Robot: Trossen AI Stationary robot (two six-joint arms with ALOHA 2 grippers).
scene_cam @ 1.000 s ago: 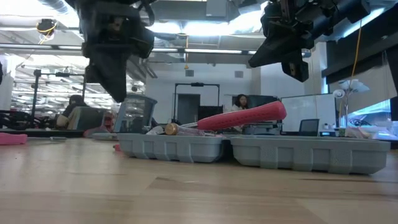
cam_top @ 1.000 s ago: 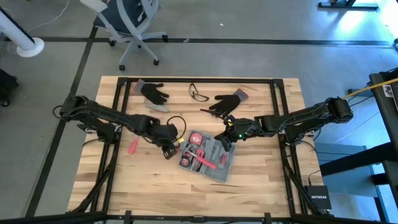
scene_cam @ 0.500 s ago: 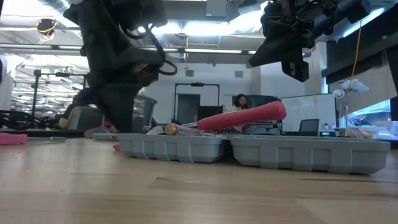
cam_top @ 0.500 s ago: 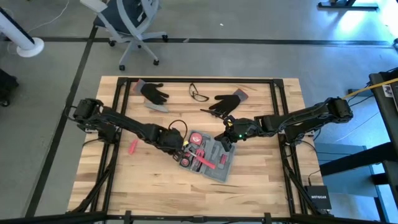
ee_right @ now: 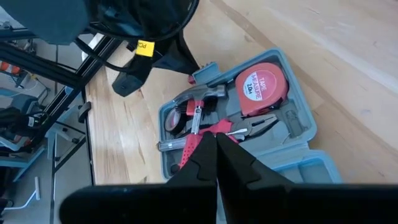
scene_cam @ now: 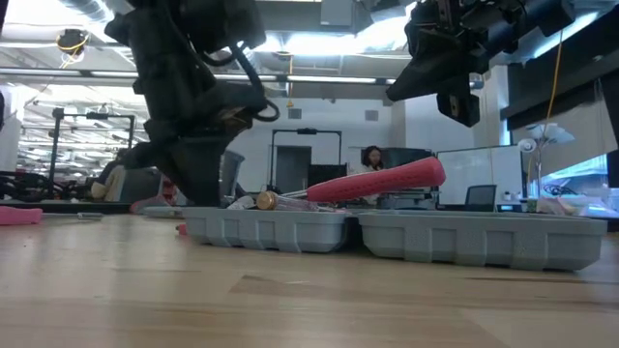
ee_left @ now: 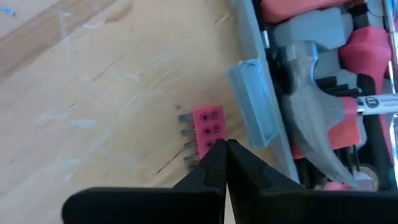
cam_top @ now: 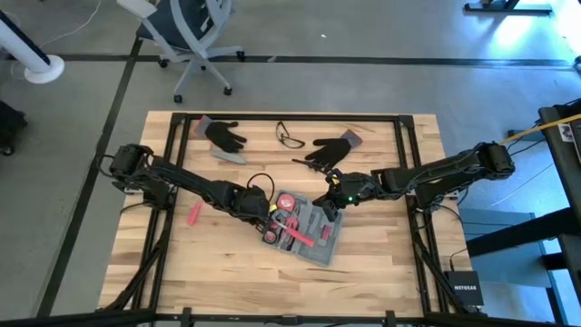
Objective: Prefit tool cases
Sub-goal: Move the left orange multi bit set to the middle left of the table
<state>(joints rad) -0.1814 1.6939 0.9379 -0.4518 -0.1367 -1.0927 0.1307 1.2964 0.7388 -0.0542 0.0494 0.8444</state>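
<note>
A grey concrete floor (cam_top: 300, 86) with dark tape lines surrounds the wooden surface (cam_top: 227, 263). A white office chair (cam_top: 186, 36) stands beyond it. In the low view, ceiling lights (scene_cam: 300, 43), white walls, a dark doorway (scene_cam: 305, 155) and a seated person (scene_cam: 372, 159)

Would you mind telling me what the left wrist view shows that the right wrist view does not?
Only the left wrist view clearly shows the small pink bit holder on the wood beside the case latch, with the shut left pincer at it. Only the right wrist view shows the whole red tape measure, the pliers and the shut right pincer. Both show the open tool case and hammer.
</note>
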